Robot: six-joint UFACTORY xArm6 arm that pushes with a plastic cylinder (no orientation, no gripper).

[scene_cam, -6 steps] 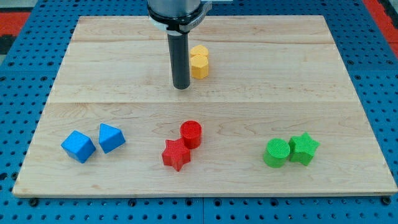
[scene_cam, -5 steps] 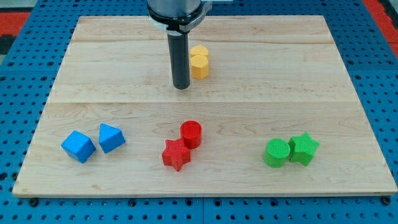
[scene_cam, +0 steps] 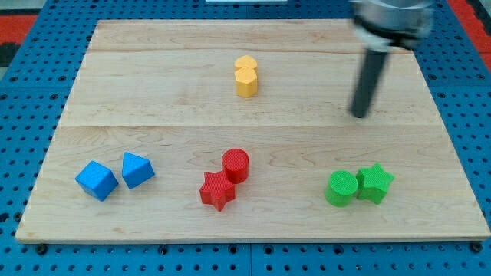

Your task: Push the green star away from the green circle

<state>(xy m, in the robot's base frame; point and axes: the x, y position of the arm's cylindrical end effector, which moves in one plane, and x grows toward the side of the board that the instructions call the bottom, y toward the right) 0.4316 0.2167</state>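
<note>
The green star (scene_cam: 374, 183) lies near the board's lower right, touching the green circle (scene_cam: 341, 188) on its left. My tip (scene_cam: 359, 115) is on the right half of the board, above both green blocks and apart from them, roughly over the gap between the two. The rod looks motion-blurred.
Two yellow blocks (scene_cam: 245, 76) sit together at the top middle. A red circle (scene_cam: 235, 165) and a red star (scene_cam: 217, 191) touch at the bottom middle. Two blue blocks (scene_cam: 97, 180) (scene_cam: 137, 169) lie at the lower left. The wooden board (scene_cam: 153, 100) rests on a blue pegboard.
My tip has swept from beside the yellow blocks at the middle top to the right half of the board. No block has moved.
</note>
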